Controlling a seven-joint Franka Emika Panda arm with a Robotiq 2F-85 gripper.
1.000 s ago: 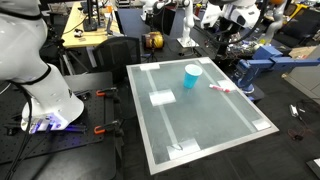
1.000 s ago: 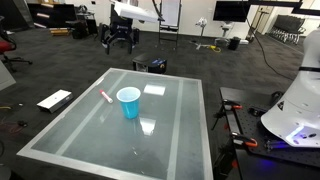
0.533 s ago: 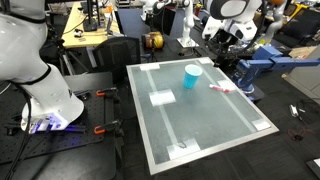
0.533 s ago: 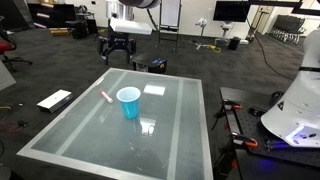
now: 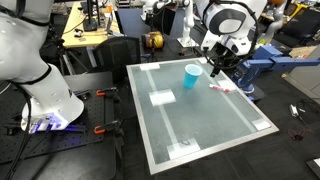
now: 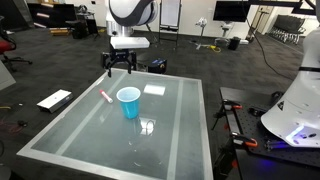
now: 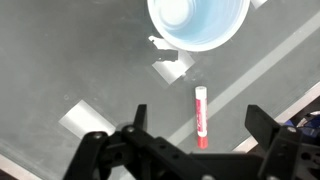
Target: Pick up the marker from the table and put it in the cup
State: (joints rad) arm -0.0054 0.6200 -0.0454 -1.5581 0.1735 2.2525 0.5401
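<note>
The reddish-pink marker [image 7: 201, 116] lies flat on the table [image 5: 215, 125], near its edge, also seen in both exterior views [image 5: 222, 89] [image 6: 105, 96]. The light-blue cup [image 5: 192, 75] stands upright next to it, open top showing in the wrist view [image 7: 198, 22] and in an exterior view [image 6: 128, 101]. My gripper [image 7: 200, 140] is open and empty, hanging above the marker, which lies between the two fingers. It shows in both exterior views [image 5: 217, 66] [image 6: 119, 64].
White tape patches [image 5: 162, 98] [image 7: 170, 68] lie on the table top, with more near the cup. A white box [image 6: 54, 100] lies on the floor beside the table. A blue stand [image 5: 262, 66] and other lab gear are beyond the far edge.
The arm has come down toward the table's edge, bringing the open gripper lower but still well above the marker. The marker and the cup have not moved.
</note>
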